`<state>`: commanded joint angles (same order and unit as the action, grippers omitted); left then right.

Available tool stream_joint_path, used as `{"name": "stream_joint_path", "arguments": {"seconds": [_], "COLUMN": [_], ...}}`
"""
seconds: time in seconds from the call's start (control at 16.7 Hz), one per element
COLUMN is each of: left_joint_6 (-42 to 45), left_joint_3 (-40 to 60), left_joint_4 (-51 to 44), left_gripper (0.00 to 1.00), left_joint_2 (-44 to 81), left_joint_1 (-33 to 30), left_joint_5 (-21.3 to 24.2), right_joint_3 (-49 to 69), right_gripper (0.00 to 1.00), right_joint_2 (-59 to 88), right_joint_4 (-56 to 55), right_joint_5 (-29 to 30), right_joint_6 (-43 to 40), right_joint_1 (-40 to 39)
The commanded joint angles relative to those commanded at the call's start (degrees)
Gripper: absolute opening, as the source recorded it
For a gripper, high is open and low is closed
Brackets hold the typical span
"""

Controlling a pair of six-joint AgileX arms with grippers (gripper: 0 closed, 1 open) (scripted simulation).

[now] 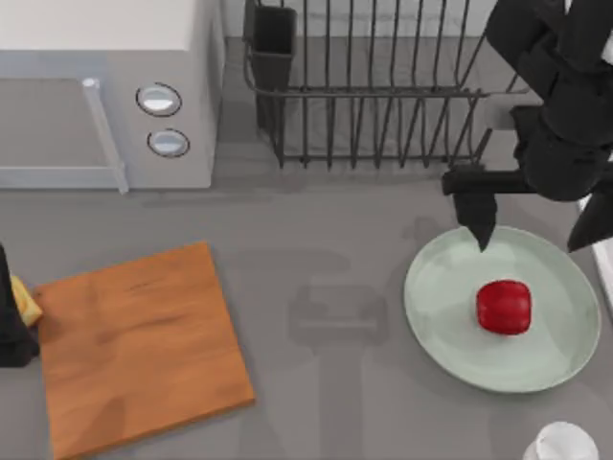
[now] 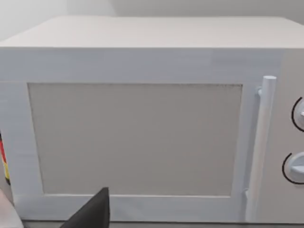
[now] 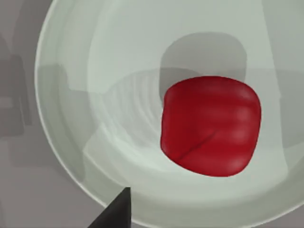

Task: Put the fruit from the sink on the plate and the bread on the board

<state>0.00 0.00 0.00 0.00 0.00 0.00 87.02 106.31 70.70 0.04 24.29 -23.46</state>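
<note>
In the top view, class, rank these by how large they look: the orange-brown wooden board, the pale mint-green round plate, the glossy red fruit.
1. Orange-brown wooden board
2. Pale mint-green round plate, somewhat smaller
3. Glossy red fruit, far the smallest, lying on the plate

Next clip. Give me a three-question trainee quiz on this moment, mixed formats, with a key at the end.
1. True or false: the fruit lies on the plate.
2. Where is the bread? A) in the middle of the board B) at the board's left edge, by the left end effector C) in the dish rack
3. Fill in: the right end effector is above the plate's far rim with its fingers ____.

Key: 1 true. 2 B. 3 open, nothing between them.
</note>
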Motion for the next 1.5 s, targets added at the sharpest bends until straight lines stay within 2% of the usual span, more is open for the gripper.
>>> {"name": "stream_joint_path", "arguments": {"seconds": [0.54, 0.78, 1.02, 1.5], "left_joint_6": [0.0, 0.0, 0.0, 0.0], "left_joint_3": [0.0, 0.0, 0.0, 0.0], "left_joint_4": [0.0, 0.0, 0.0, 0.0], "left_gripper": [1.00, 1.00, 1.00, 1.00], "left_joint_2": [0.0, 0.0, 0.0, 0.0], "left_joint_1": [0.0, 0.0, 0.0, 0.0], "left_joint_5": [0.0, 0.0, 0.0, 0.0], "right_joint_3": [-0.5, -7.2, -20.9, -58.5], "right_gripper": [1.00, 1.00, 1.00, 1.00], "right_joint_2": [-0.5, -8.2, -25.3, -74.9], "right_joint_4": [-0.4, -6.0, -17.0, -46.7], "right_joint_5": [0.0, 0.0, 0.0, 0.0], "right_joint_6": [-0.2, -2.1, -5.8, -16.0], "right_joint_1": [0.2, 2.1, 5.7, 15.5]}}
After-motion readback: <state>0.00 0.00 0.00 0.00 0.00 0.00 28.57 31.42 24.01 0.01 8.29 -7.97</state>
